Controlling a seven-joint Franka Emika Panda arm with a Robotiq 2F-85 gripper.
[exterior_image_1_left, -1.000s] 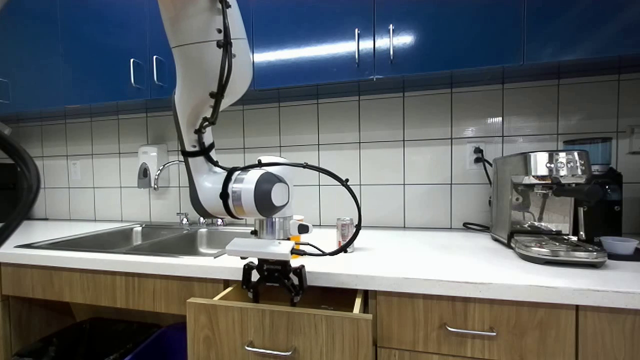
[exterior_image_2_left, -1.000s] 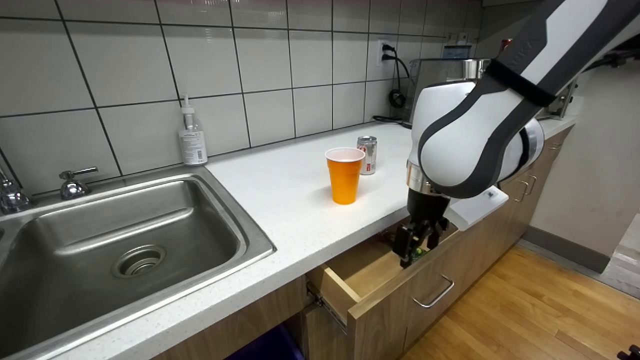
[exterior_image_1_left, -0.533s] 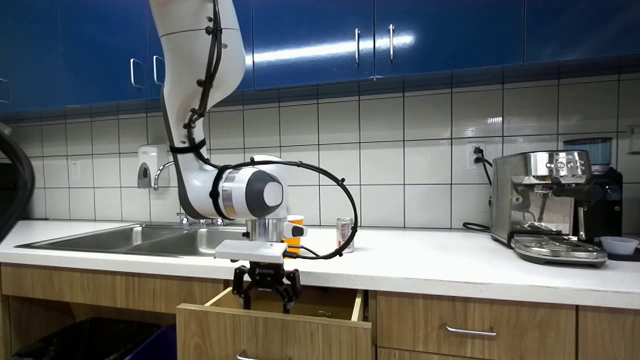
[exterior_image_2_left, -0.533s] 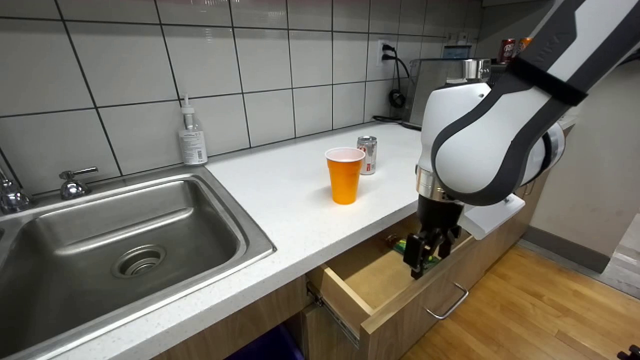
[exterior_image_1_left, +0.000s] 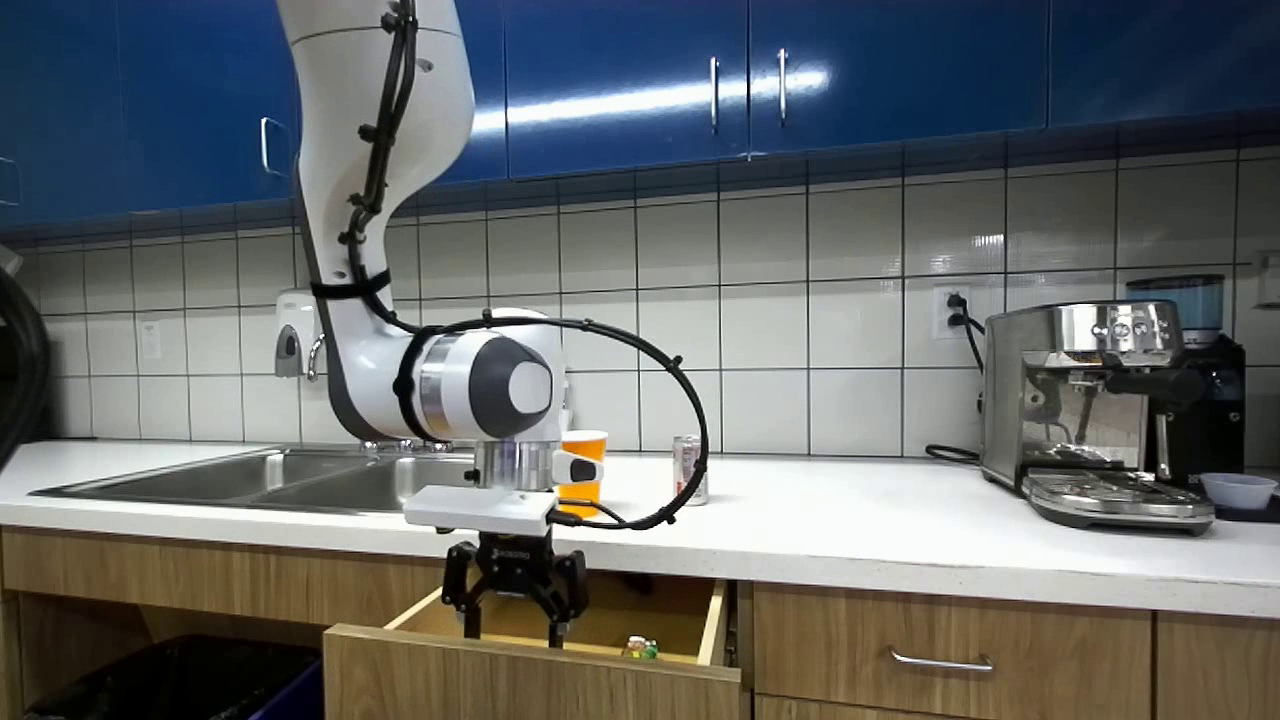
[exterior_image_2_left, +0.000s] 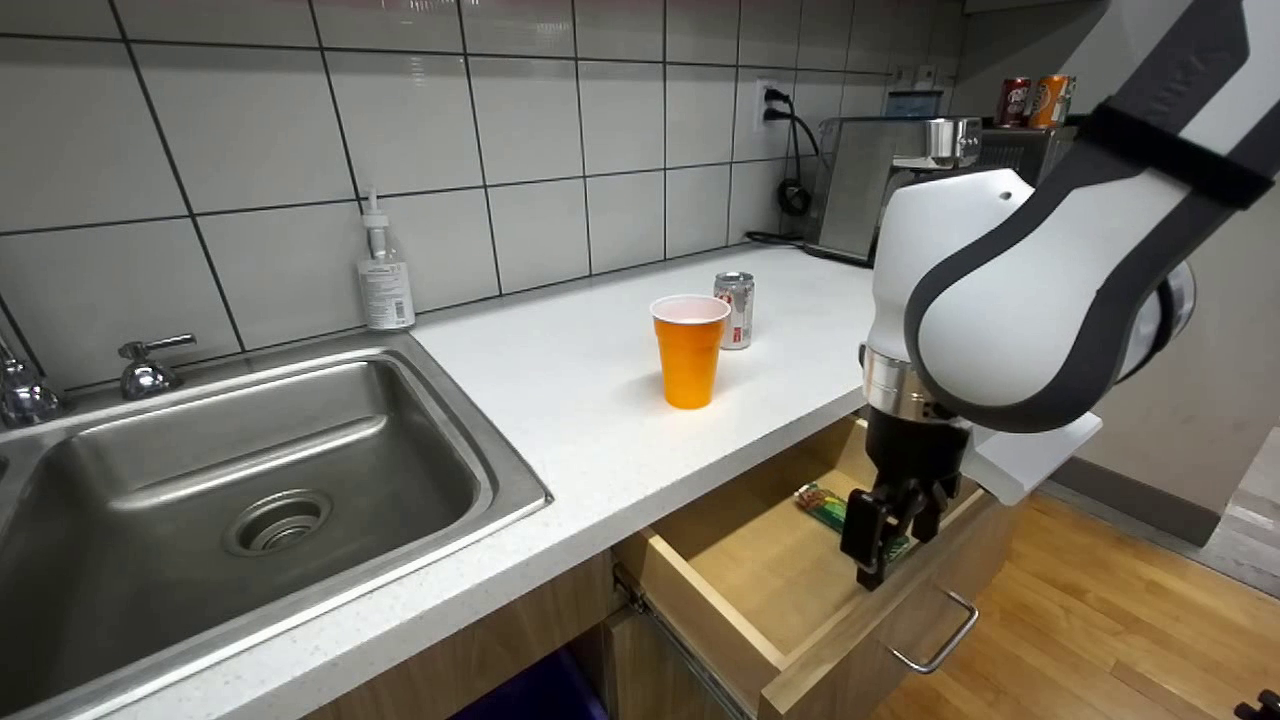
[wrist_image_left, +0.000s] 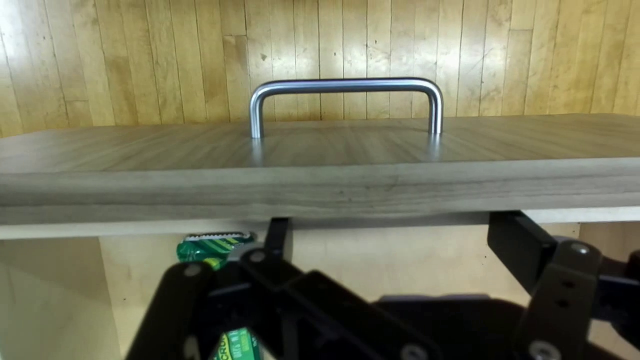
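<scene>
Wrist view: the open drawer (wrist_image_left: 360, 265) is set around the gripper (wrist_image_left: 392, 227), with its front panel (wrist_image_left: 320, 187) at twelve o'clock and the fingertips (wrist_image_left: 277, 237) close against that panel's inner face; actual contact cannot be made out. The fingers are spread wide, and nothing is grasped between them. On the panel's outer side, also toward twelve, the metal handle (wrist_image_left: 345, 86) is seen against the wooden floor (wrist_image_left: 340, 45). Within the drawer, a green packet (wrist_image_left: 215, 250) is laid near nine o'clock from the gripper, partly hidden by a finger. In an exterior view, an orange cup (exterior_image_2_left: 690, 355) and, just beyond it, a silver can (exterior_image_2_left: 738, 315) are found on the white countertop (exterior_image_2_left: 560, 400) between ten and eleven o'clock from the gripper, with the sink (exterior_image_2_left: 482, 430) farther off toward nine. In an exterior view, an espresso machine (exterior_image_1_left: 1085, 410) is shown well apart, at two o'clock.
</scene>
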